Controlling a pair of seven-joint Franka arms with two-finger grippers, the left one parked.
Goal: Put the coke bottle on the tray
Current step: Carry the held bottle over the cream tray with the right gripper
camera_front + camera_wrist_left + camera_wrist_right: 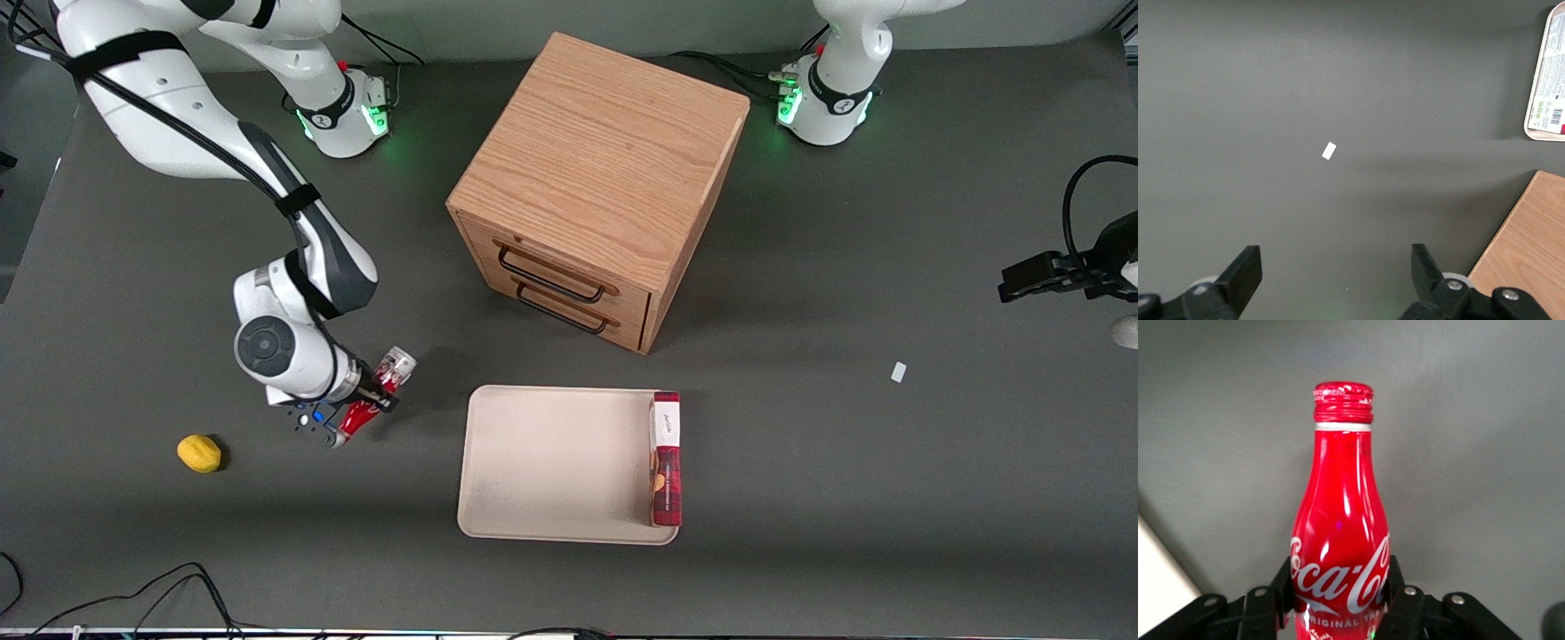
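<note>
The coke bottle [366, 412], slim and red with white script and a silver base end, is held tilted above the table in my right gripper [373, 404]. In the right wrist view the fingers [1282, 587] press both sides of the bottle [1341, 533] at its lettered body, red cap pointing away. The beige tray [551, 462] with a low rim lies flat on the table, toward the parked arm's end from the gripper and a short gap away. The gripper is not over the tray.
A red-and-white rectangular box [666, 458] lies in the tray along its edge toward the parked arm. A wooden drawer cabinet [600, 182] stands farther from the front camera than the tray. A yellow lemon-like object [199, 453] lies toward the working arm's end. A small white scrap [899, 372] lies on the table.
</note>
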